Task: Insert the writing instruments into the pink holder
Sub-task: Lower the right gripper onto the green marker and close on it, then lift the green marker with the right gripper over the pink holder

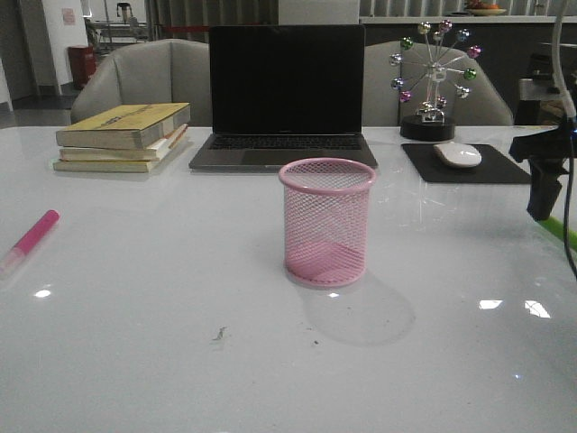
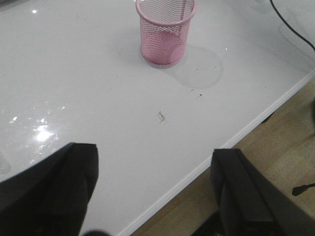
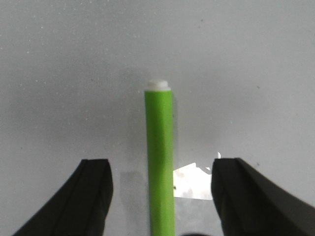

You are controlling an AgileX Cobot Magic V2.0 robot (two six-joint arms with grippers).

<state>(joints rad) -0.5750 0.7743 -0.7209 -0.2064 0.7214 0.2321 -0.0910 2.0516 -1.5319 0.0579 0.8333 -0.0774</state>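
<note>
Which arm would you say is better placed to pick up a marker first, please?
Probably the right. The right gripper hangs open with the green marker lying between its fingers. The left gripper is also open, over bare table.

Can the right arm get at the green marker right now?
Probably yes. The right gripper is open with the green marker lying on the table between its fingers, and nothing sits between them.
</note>
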